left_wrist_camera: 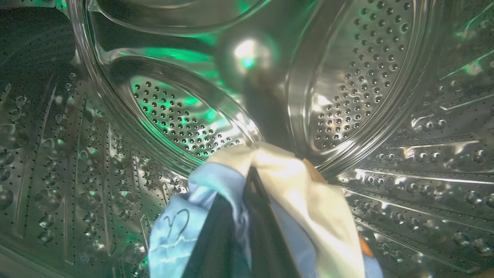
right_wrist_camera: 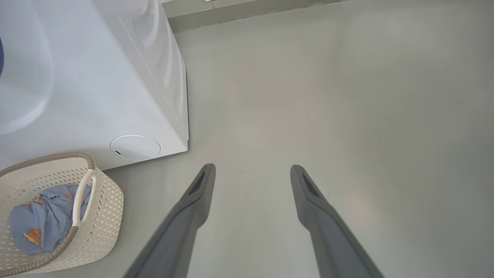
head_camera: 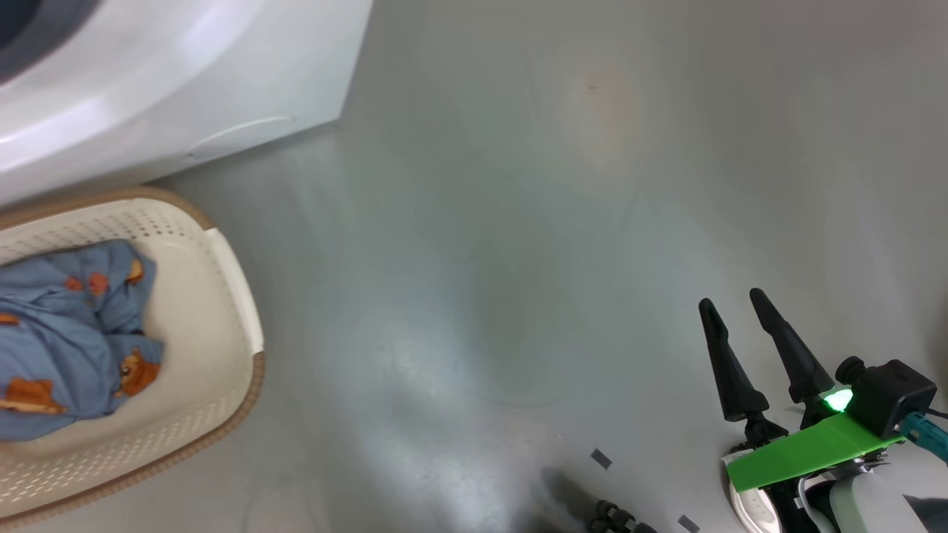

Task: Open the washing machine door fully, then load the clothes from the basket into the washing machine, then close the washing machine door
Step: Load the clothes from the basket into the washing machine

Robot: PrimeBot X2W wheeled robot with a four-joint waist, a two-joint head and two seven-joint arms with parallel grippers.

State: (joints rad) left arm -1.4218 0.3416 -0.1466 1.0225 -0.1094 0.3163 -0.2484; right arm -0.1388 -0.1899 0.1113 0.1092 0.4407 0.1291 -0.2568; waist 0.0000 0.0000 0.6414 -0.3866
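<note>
The left gripper [left_wrist_camera: 244, 193] has its two dark fingers [left_wrist_camera: 266, 231] shut tight on a soft bunch of light-blue and cream cloth [left_wrist_camera: 308, 200], at 6 o'clock in the left wrist view. All around it is the shiny steel drum with little holes [left_wrist_camera: 359, 77]. The right gripper [right_wrist_camera: 252, 168] has its fingers wide apart, holding nothing, above the grey floor [head_camera: 518, 222]. In the head view it sits at 4 o'clock. At 9 o'clock is the cream-white plastic basket with holes and a brown rim [head_camera: 248, 326], with more light-blue clothes with orange-brown pictures [head_camera: 67, 348] inside. The big white washing machine [head_camera: 185, 74] stands just beside the basket, at 11 o'clock.
</note>
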